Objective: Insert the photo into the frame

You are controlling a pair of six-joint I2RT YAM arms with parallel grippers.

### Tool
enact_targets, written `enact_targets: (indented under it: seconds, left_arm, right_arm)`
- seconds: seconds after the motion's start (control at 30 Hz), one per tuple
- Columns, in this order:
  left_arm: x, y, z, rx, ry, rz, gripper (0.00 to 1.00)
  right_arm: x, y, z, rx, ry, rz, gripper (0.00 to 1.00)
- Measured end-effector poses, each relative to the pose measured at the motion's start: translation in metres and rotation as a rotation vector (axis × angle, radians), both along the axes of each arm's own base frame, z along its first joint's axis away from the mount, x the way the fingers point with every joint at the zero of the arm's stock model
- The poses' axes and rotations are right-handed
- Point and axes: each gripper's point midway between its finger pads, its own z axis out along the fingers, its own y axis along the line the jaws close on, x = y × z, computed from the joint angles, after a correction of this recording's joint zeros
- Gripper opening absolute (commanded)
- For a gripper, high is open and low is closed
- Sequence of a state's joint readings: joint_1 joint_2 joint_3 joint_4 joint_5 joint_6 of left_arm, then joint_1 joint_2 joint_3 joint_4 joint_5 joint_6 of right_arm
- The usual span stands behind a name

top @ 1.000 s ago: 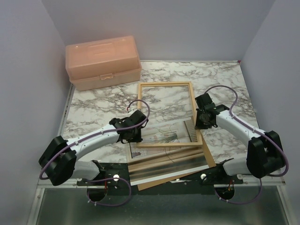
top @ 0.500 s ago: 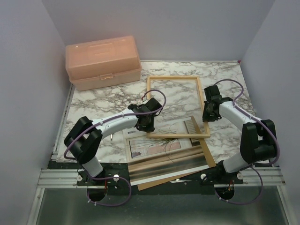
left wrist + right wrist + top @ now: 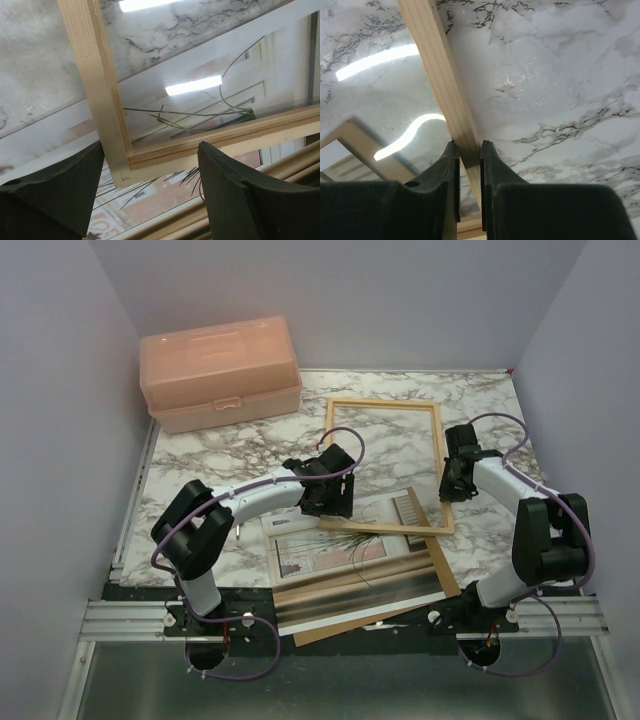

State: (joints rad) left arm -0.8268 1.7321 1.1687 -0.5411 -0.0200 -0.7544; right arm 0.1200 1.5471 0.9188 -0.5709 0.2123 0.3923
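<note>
Toward the right edge of the table, the right gripper (image 3: 469,165) is pinched narrow on the right bar of the frame (image 3: 443,75), with a finger on each side of the thin wood. Left of it, near the table's middle, the left gripper (image 3: 150,185) stands wide, its two dark fingers (image 3: 55,190) straddling the frame's near-left corner without clamping it. The frame sits slightly skewed over the marble table (image 3: 200,475); whether it rests flat or is raised a little cannot be told. Its near end overlaps the photo (image 3: 310,552), whose spiky plant shows through the opening and past the near bar. The photo lies face up on a shiny sheet (image 3: 350,604) and a brown board (image 3: 445,578) stacked at the near edge. A peach toolbox (image 3: 220,370) sits at the far left corner, well apart from the frame.
</note>
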Motion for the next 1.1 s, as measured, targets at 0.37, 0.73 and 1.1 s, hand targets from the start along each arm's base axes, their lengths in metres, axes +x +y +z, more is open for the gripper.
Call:
enact_targets:
  seconds: [0.37, 0.73, 1.1]
  left_arm:
    - [-0.010, 0.000, 0.026, -0.055, -0.045, -0.006, 0.97]
    - [-0.053, 0.072, 0.023, 0.066, -0.036, 0.082, 0.98]
    - [-0.114, 0.134, -0.001, 0.041, 0.026, 0.172, 0.92]
  right_arm:
    - [0.006, -0.001, -0.010, 0.007, 0.001, -0.068, 0.57]
    - [0.006, -0.002, -0.001, 0.007, -0.024, -0.096, 0.86]
    - [-0.007, 0.022, 0.040, 0.168, -0.136, -0.053, 0.92]
